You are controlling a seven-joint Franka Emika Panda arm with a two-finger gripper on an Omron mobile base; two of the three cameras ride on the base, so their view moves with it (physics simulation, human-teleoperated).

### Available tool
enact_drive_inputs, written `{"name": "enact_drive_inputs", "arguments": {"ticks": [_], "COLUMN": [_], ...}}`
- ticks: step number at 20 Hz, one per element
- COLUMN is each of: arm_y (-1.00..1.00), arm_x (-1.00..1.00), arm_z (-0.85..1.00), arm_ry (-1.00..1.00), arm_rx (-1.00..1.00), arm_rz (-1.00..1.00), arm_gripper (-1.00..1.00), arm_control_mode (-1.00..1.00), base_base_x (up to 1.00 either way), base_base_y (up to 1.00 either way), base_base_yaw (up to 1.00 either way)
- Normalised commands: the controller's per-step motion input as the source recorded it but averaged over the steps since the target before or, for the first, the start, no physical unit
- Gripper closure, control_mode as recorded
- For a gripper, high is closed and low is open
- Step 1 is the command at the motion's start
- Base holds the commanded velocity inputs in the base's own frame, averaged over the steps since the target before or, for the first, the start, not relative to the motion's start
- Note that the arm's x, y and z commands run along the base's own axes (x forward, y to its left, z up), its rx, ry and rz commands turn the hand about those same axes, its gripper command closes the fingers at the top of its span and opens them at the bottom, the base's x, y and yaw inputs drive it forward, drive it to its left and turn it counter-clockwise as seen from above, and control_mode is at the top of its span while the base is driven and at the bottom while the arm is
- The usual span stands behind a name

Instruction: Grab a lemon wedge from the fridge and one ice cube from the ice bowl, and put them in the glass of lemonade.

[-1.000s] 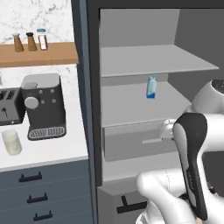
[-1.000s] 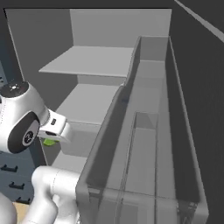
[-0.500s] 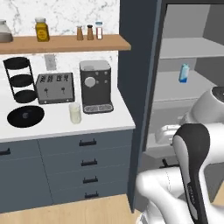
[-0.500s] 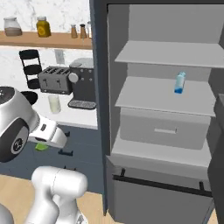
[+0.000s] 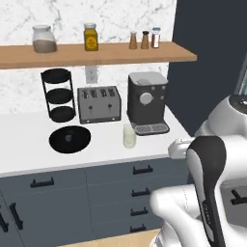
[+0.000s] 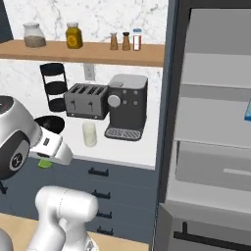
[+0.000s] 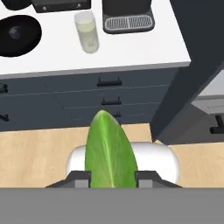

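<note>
White marble-look tabletop (image 5: 106, 149) carrying clear tumbler of pale lemonade (image 5: 129, 135), hand (image 7: 112, 177) clamping green lemon wedge (image 7: 110, 153) (above wooden floor (image 7: 39, 153)).

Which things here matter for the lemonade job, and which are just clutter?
Job:
- green wedge in the gripper
- small clear glass of pale lemonade
- wide matte-black bowl
- open dark grey fridge

Clutter:
- black coffee machine
- grey four-slot toaster
- black three-tier rack
- jars and shakers on the wooden shelf
</note>
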Motion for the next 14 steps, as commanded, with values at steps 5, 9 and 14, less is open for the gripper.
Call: {"name": "enact_drive_inputs", "arguments": {"ticks": [5, 9, 14], "arm_y": [0.0, 0.0, 0.0], "arm_x": [0.0, 0.0, 0.0], "arm_z": [0.0, 0.0, 0.0], "arm_ry": [0.0, 0.0, 0.0], "arm_rx": [0.0, 0.0, 0.0], "arm_rz": [0.0, 0.0, 0.0], "arm_gripper": [1.0, 1.0, 1.0], "arm_control_mode": [1.0, 1.0, 1.0], "base_base_x": [0.68, 0.38, 0.52], "base_base_y": [0.19, 0.38, 0.65], "base_base_yaw": [-0.06, -0.03, 0.0]}}
